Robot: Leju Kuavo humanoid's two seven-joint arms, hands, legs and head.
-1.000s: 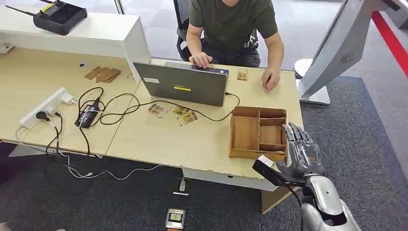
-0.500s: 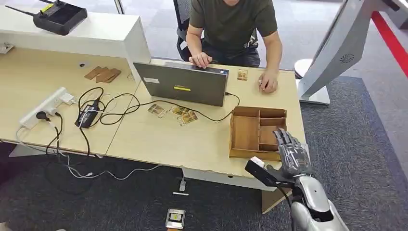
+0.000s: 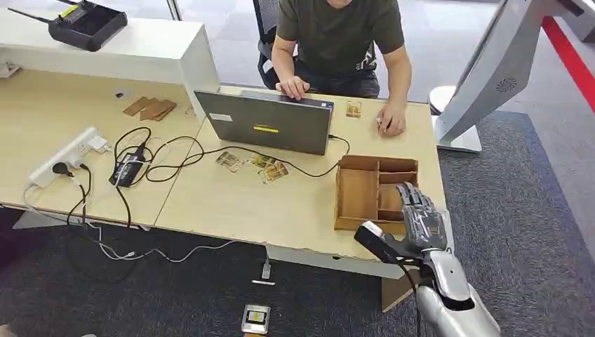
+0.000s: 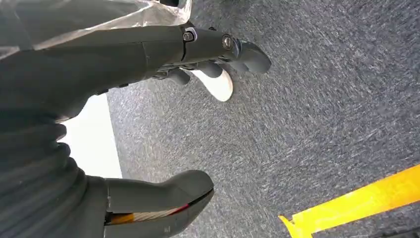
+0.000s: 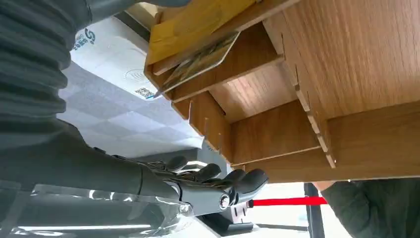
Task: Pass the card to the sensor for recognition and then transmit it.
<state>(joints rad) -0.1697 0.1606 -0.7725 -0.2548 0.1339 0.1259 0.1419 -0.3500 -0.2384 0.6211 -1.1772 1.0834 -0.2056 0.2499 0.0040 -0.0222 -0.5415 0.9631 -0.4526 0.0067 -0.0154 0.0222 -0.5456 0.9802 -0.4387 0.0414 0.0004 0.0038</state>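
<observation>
The right hand (image 3: 419, 223) hovers over the near right corner of the wooden tray (image 3: 359, 193), which sits on the table (image 3: 231, 203) toward its right end. Fingers are stretched out and apart, pointing away from the robot, and there's nothing in the grip. In the right wrist view the same hand (image 5: 198, 186) is flat and spread, close beside the tray's dividers (image 5: 307, 114), and a card (image 5: 200, 62) leans tilted in one of the tray's compartments; can't tell from that turned view which compartment it is.

The left hand (image 4: 163, 119) hangs down over grey carpet (image 4: 307, 99), fingers loosely apart from the thumb, holding nothing.

More cards (image 3: 270, 168) lie loose on the table just in front of the laptop (image 3: 266, 123), and another small one (image 3: 353, 109) sits beside the laptop near the person's hand (image 3: 390, 123). The person (image 3: 337, 35) is seated behind the table with both hands on it. Left part of the table has a power strip (image 3: 67, 156) and a tangle of black cables (image 3: 151, 158).
</observation>
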